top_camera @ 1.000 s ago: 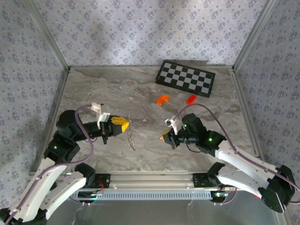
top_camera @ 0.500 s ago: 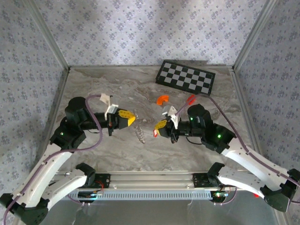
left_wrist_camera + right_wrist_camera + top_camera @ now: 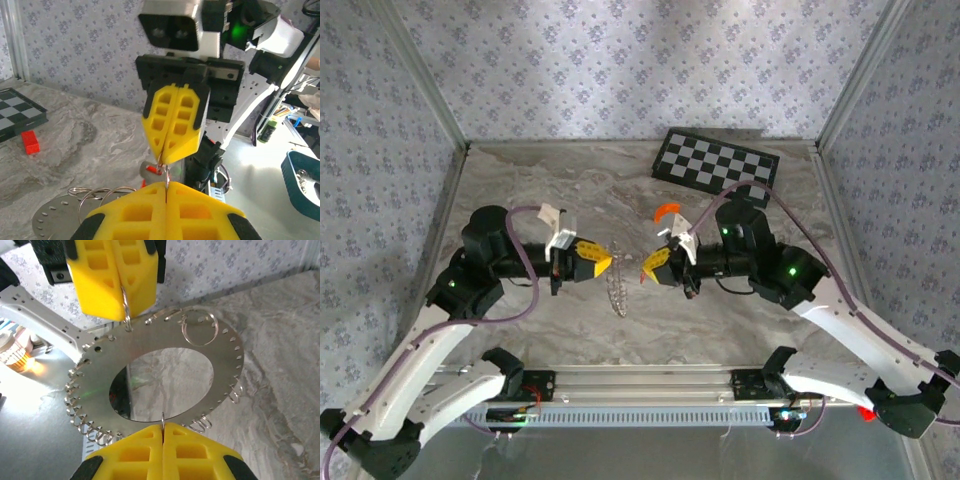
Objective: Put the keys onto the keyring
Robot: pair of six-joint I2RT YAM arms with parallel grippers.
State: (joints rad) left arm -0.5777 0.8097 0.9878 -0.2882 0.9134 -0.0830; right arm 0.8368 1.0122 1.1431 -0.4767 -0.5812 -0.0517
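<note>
The keyring [image 3: 220, 365] is a flat, silvery metal disc with a large round hole in its middle and a row of small holes along its rim, many of them threaded with thin wire loops [image 3: 199, 329]. It hangs in the air above the grey marbled table [image 3: 520, 190], between the two arms, and from above it looks like a toothed sliver [image 3: 616, 288]. The left fingers [image 3: 588, 258], blocky yellow ribbed pads, are clenched together and pinch a loop at the disc's 11 o'clock rim [image 3: 100, 275]. The right fingers [image 3: 656, 264] face them tip to tip and are also pressed shut [image 3: 135, 460], with a thin metal sliver standing up from their seam at the disc's 6 o'clock edge. In the left wrist view the right fingers [image 3: 167, 120] taper to a point where a small red key [image 3: 150, 170] sits; how it is gripped is too small to tell. A curved orange arc [image 3: 666, 210] lies at 12 o'clock from the right fingers, a checkered board [image 3: 715, 165] at the table's 1 o'clock, and a red brick [image 3: 30, 141] beside it.
</note>
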